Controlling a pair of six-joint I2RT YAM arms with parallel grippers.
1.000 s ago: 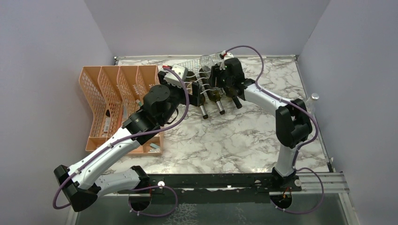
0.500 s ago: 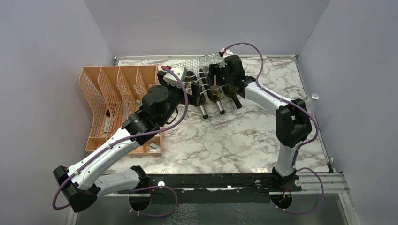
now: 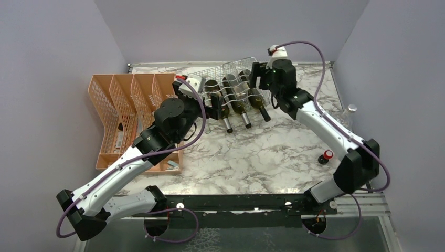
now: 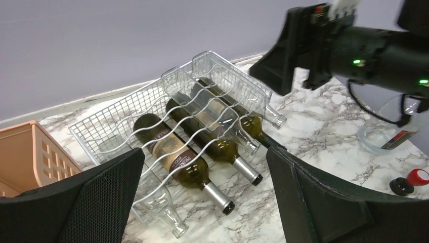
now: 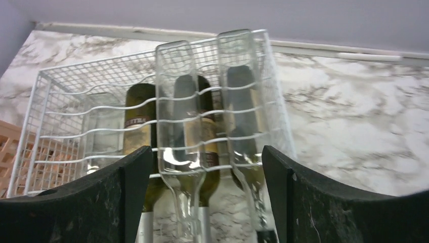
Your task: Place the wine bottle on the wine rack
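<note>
Lying side by side on the upper wavy cradles of the white wire wine rack (image 3: 218, 72), at the far middle of the marble table (image 3: 262, 152), two clear wine bottles (image 5: 174, 101) are being shown most plainly by the right wrist view. Three dark wine bottles (image 4: 177, 157) and one more clear bottle (image 4: 167, 215) at the left end are being cradled beneath them, a layering that is being made clear by the left wrist view. The right gripper (image 5: 206, 152) is being held open and empty above the rack's right side. The left gripper (image 4: 205, 152) is being held wide open and empty near the rack's left end. An orange mesh file organiser (image 3: 126, 110) is being shown whole only from above. A red-capped item (image 3: 327, 155) is being missed by the right wrist view.
</note>
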